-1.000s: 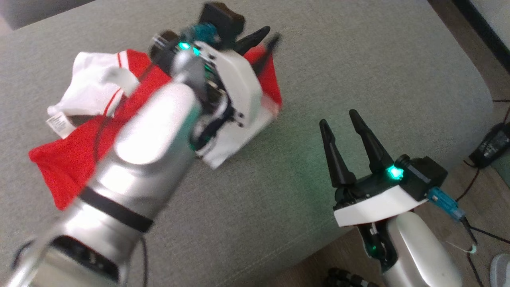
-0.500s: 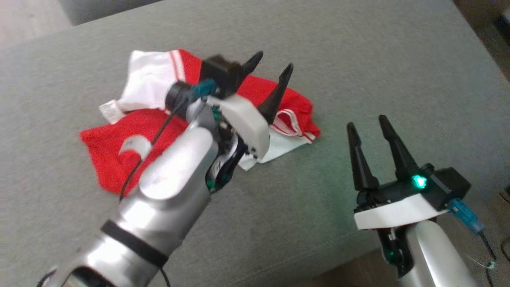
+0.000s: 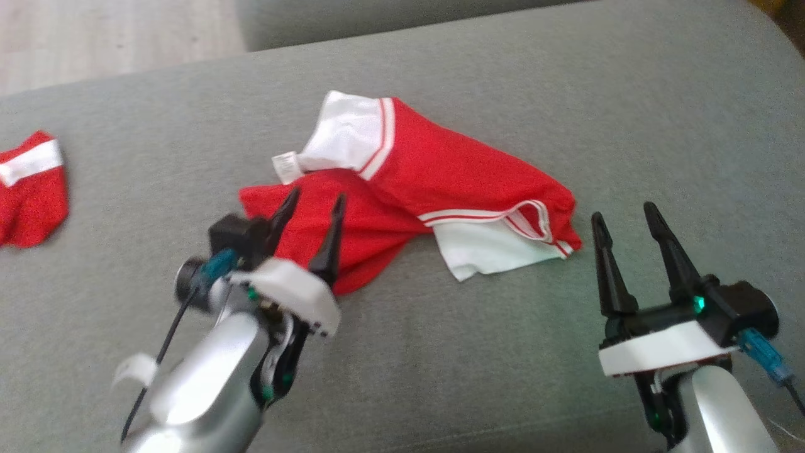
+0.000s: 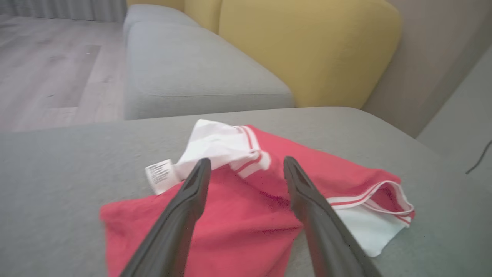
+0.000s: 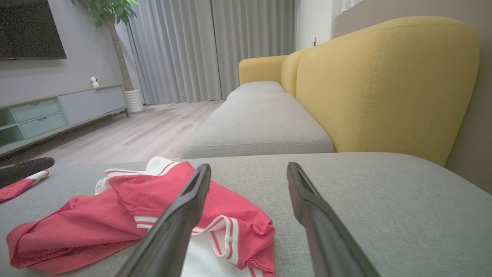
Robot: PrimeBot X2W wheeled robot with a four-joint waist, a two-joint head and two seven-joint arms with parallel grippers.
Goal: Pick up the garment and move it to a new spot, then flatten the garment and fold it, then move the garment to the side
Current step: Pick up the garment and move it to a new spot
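Note:
The garment point(image 3: 440, 189) is red with white panels, striped trim and a white label, and it lies crumpled on the grey cushion point(image 3: 503, 352). My left gripper point(image 3: 312, 200) is open, its fingertips over the garment's near left edge, with nothing between them. In the left wrist view the garment point(image 4: 246, 215) spreads below and between the open fingers point(image 4: 192, 200). My right gripper point(image 3: 619, 214) stands open to the right of the garment, apart from it. The right wrist view shows the garment point(image 5: 115, 219) low on the left behind the open fingers point(image 5: 184, 215).
Another red and white piece of cloth point(image 3: 28, 189) lies at the cushion's far left. A second grey seat point(image 5: 257, 123) and yellow backrests point(image 5: 384, 84) stand beyond. Wooden floor point(image 5: 134, 134), a low cabinet point(image 5: 57, 111) and curtains lie further off.
My left gripper has opened and let go of the garment, which now lies on the cushion, and the arm has drawn back toward me. The camera has also shifted.

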